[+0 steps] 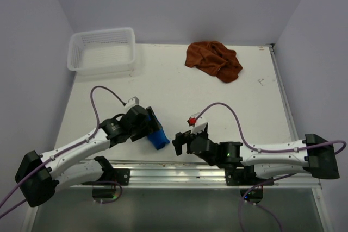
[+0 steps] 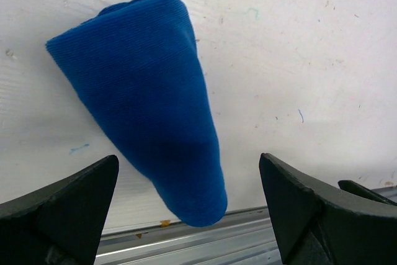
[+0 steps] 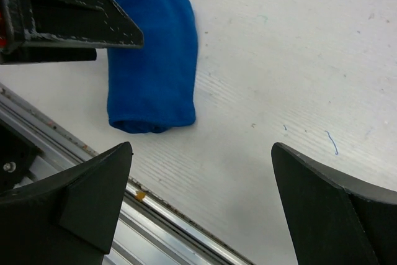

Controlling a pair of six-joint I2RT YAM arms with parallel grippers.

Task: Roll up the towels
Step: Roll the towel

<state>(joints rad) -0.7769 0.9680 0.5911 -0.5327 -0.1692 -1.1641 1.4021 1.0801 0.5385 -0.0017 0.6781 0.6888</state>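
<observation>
A blue towel point(image 1: 159, 139), rolled into a short roll, lies at the table's near edge. In the left wrist view the blue towel point(image 2: 146, 97) lies between the wide-open jaws, touching neither finger. My left gripper point(image 1: 151, 125) hovers over its far end, open and empty; its midpoint in its own view point(image 2: 189, 206) is beside the roll's near tip. My right gripper point(image 1: 182, 140) is open and empty just right of the roll, which shows in the right wrist view point(image 3: 152, 54); its jaws point(image 3: 201, 200) frame bare table. A crumpled brown towel point(image 1: 213, 61) lies at the back centre-right.
A white plastic basket point(image 1: 101, 50) stands at the back left corner. An aluminium rail point(image 1: 179, 169) runs along the near table edge, close under the blue roll. The left gripper's finger point(image 3: 68, 10) shows at the top left of the right wrist view.
</observation>
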